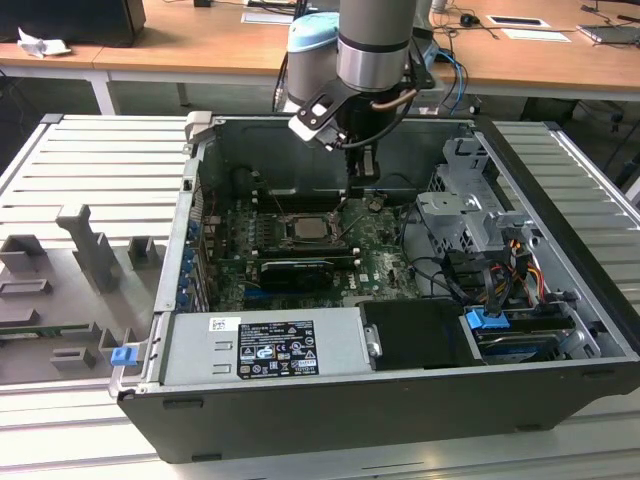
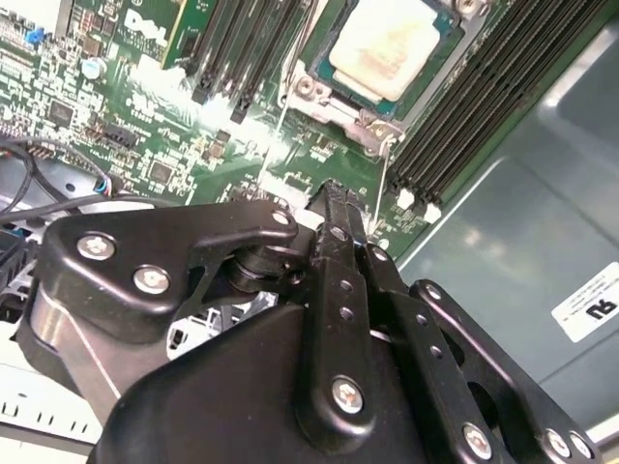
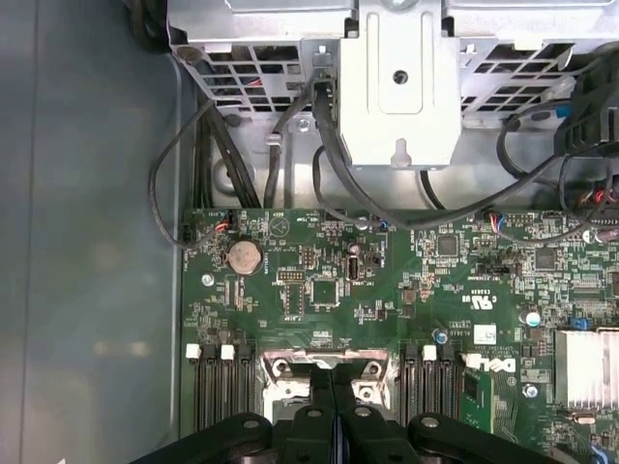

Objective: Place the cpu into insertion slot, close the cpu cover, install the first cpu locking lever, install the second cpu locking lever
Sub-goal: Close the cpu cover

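Cpu point(image 2: 387, 43), one pale silvery-beige square chip, in one silver-rimmed insertion slot point(image 2: 363, 121); beside it, one black gripper point(image 2: 334, 193), fingers point(image 3: 317, 425) together, empty.

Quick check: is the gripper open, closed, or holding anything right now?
Gripper: closed, fingers pressed together, nothing visibly held; its tips are beside the insertion slot, where the cpu sits.
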Robot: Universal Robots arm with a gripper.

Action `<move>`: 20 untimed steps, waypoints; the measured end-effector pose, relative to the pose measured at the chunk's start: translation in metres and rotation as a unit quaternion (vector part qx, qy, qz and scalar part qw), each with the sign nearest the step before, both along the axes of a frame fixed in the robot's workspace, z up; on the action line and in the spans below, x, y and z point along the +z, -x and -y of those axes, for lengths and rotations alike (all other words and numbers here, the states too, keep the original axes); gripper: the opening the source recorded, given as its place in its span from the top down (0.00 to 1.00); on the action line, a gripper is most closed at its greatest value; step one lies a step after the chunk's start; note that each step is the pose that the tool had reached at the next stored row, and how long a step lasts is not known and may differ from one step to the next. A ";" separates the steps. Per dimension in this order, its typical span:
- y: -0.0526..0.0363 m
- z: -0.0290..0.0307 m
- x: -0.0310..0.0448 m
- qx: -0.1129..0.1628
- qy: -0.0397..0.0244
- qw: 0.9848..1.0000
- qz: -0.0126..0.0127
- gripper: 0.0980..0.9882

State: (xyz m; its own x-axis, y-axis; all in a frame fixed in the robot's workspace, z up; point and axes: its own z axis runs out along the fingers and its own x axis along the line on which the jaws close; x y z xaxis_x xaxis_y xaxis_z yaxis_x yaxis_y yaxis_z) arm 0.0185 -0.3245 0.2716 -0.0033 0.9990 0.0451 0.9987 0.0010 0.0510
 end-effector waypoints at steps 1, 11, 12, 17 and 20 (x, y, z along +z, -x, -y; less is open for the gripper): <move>-0.0007 0.0000 -0.0001 0.000 0.000 1.000 0.000 0.99; -0.0101 0.0000 -0.0014 0.000 0.000 1.000 0.000 0.99; -0.0113 0.0000 -0.0015 0.000 0.000 1.000 0.000 0.99; -0.0180 0.0000 -0.0037 0.000 0.002 1.000 0.000 0.99; -0.0236 0.0001 -0.0052 0.000 0.002 1.000 -0.001 0.99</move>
